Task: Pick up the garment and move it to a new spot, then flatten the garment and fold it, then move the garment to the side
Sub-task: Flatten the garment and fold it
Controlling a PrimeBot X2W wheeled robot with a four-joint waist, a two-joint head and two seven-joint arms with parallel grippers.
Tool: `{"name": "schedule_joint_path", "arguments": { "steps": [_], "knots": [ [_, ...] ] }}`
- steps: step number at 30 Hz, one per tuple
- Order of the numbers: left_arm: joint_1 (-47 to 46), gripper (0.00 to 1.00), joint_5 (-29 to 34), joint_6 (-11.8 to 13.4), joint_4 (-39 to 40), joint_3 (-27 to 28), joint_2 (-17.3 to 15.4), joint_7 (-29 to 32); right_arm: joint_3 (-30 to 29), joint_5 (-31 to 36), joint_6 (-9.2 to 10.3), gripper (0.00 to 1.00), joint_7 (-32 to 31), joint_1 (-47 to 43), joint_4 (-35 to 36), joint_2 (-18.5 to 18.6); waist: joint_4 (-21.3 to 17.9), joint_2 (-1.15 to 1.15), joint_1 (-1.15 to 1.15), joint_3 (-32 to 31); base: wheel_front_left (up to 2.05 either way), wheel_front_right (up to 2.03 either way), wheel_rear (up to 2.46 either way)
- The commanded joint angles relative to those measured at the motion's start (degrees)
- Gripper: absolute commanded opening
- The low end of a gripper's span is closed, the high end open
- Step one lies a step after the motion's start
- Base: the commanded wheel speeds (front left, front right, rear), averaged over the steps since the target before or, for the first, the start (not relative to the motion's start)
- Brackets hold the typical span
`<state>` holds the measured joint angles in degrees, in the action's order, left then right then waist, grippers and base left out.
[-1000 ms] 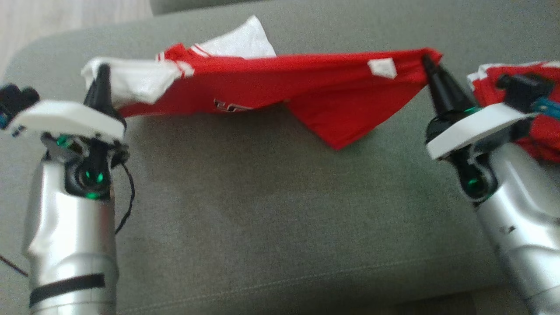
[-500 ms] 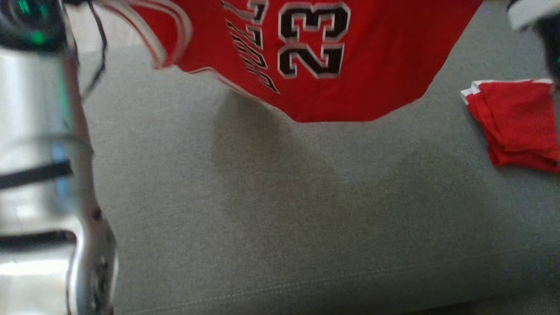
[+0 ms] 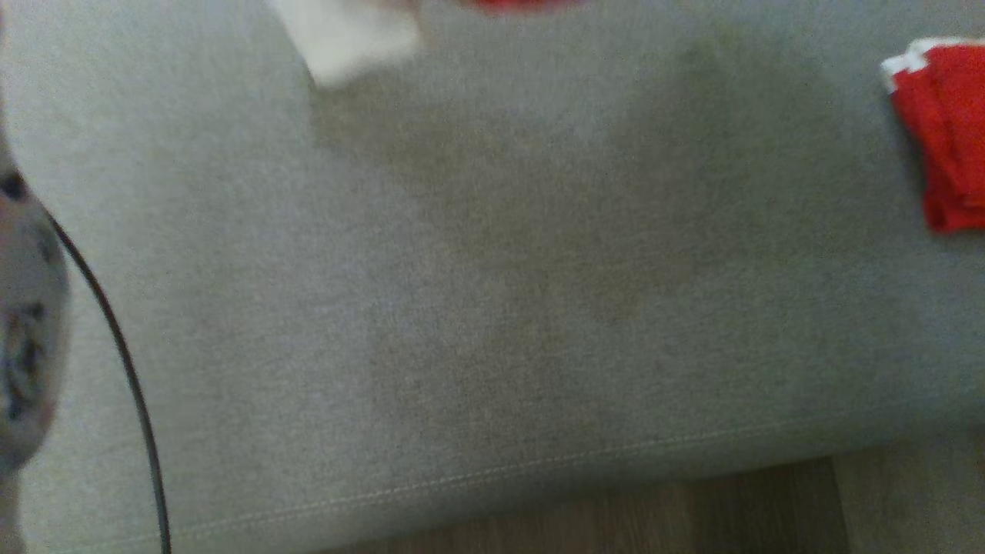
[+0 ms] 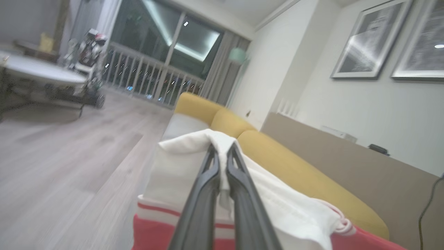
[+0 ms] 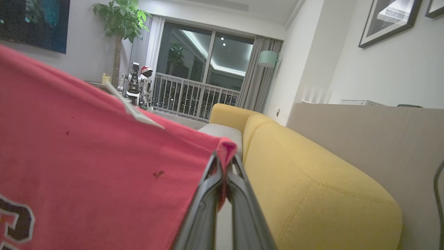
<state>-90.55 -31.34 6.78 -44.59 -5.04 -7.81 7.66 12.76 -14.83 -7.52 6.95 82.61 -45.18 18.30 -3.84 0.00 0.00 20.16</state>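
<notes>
Two hands clenched on the garment (image 5: 86,156): my left hand (image 4: 222,147) on white cloth, my right hand (image 5: 225,159) on a red corner. It had risen off the sofa (image 3: 492,308) to the head frame's top edge; carry next.

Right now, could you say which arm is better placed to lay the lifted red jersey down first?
Likely left: a folded red garment crowds the grey fabric cushion's right; its left lies bare.

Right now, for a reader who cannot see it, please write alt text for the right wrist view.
The right gripper is shut on a corner of the red garment, which spreads across the left half. A yellow sofa lies to the right, a dark window with a railing behind.
</notes>
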Motion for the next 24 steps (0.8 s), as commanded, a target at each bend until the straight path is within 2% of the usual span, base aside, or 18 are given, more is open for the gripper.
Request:
{"name": "schedule_joint_path", "arguments": {
  "steps": [1, 3, 4, 5, 8, 11, 15, 21, 22, 24],
  "knots": [
    [-4.24, 0.0, 1.5, -0.68, 1.49, -0.22, -3.47, -2.19, -0.33, 1.06, 0.03, 0.0, 1.31, 2.68, 0.48, -0.5, -0.39, 0.0, 0.0, 5.87, 0.0, 0.0, 0.0],
    [-8.02, 0.0, 2.3, -2.08, -0.01, -0.58, -3.08, -7.61, -0.46, 3.49, 0.03, 0.0, 4.68, 6.19, -1.57, -0.6, -0.2, 0.0, 0.0, 8.57, 0.0, 0.0, 0.0],
    [-9.7, 0.0, 3.24, -3.48, -0.41, -1.49, -3.02, -10.56, -0.8, 4.89, 0.03, 0.0, 5.9, 7.86, -2.24, -0.41, 0.14, 0.0, 0.0, 9.94, 0.0, 0.0, 0.0],
    [-11.5, 0.0, 3.71, -6.05, -1.81, -2.28, -2.23, -15.98, -2.42, 7.54, 0.03, 0.0, 7.46, 10.1, -2.87, -0.1, 1.22, 0.0, 0.0, 11.84, 0.0, 0.0, 0.0],
    [-11.63, 0.0, 4.29, -9.1, -4.55, -3.65, -0.96, -20.22, -5.56, 11.26, 0.03, 0.0, 7.98, 11.3, -0.78, 0.3, 3.37, 0.0, 0.0, 14.77, 0.0, 0.0, 0.0],
    [-8.66, 0.0, 4.39, -10.54, -6.93, -3.98, -0.3, -21.89, -7.54, 13.43, 0.03, 0.0, 8.02, 8.0, 1.59, -0.38, 5.01, 0.0, 0.0, 16.24, 0.0, 0.0, 0.0],
    [-1.0, 0.0, 3.78, -11.79, -8.19, -3.31, 0.72, -22.58, -7.6, 14.85, 0.03, 0.0, 8.03, 1.78, 0.47, -0.83, 6.19, 0.0, 0.0, 15.42, 0.0, 0.0, 0.0],
    [14.94, 0.0, 0.84, -13.74, -5.78, -2.29, 2.08, -22.64, -5.36, 12.71, 0.03, 0.0, 8.0, -8.32, -8.22, -2.21, 5.9, 0.0, 0.0, 8.58, 0.0, 0.0, 0.0],
    [14.94, 0.0, 0.84, -13.74, -5.78, -2.29, 2.08, -22.64, -5.36, 12.71, 0.03, 0.0, 8.0, -8.32, -8.22, -2.21, 5.9, 0.0, 0.0, 8.58, 0.0, 0.0, 0.0],
    [23.49, 0.0, -2.01, -14.1, -3.92, -2.83, 2.65, -21.93, -4.31, 9.96, 0.03, 0.0, 6.6, -12.79, -12.16, -2.98, 5.53, 0.0, 0.0, 4.27, 0.0, 0.0, 0.0]
  ]
}}
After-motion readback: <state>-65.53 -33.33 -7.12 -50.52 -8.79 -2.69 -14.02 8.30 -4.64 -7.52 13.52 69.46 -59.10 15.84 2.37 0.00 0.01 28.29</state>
